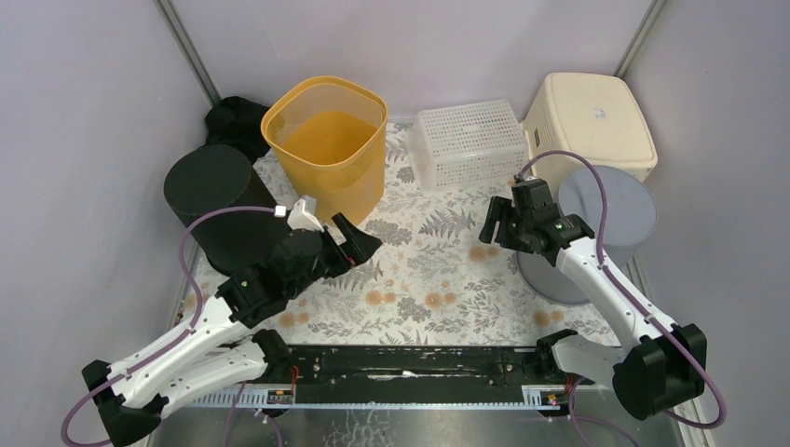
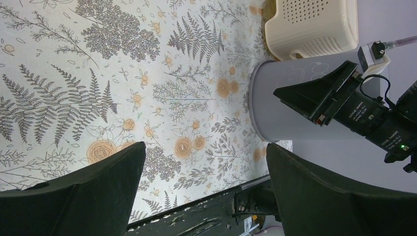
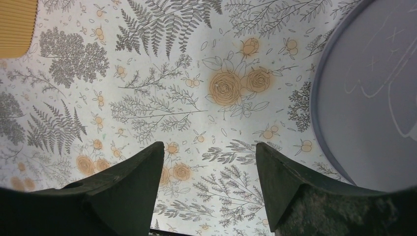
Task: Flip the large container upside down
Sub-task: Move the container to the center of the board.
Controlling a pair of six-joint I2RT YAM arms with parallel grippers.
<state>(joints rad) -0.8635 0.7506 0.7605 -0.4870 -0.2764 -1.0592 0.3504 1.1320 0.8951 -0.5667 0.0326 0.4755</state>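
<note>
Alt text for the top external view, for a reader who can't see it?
The left gripper and right gripper hang open and empty over a floral tablecloth. Around them stand an upright orange bin, a black cylinder, a white mesh basket, a cream tub and a bottom-up grey bin.

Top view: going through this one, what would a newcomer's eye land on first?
The bright orange bin draws the eye first, standing open side up at the back left of the flowered cloth. Next come a black drum at the left edge and a grey bin at the right, flat face up. The left gripper and right gripper hang open over the cloth, holding nothing.
</note>
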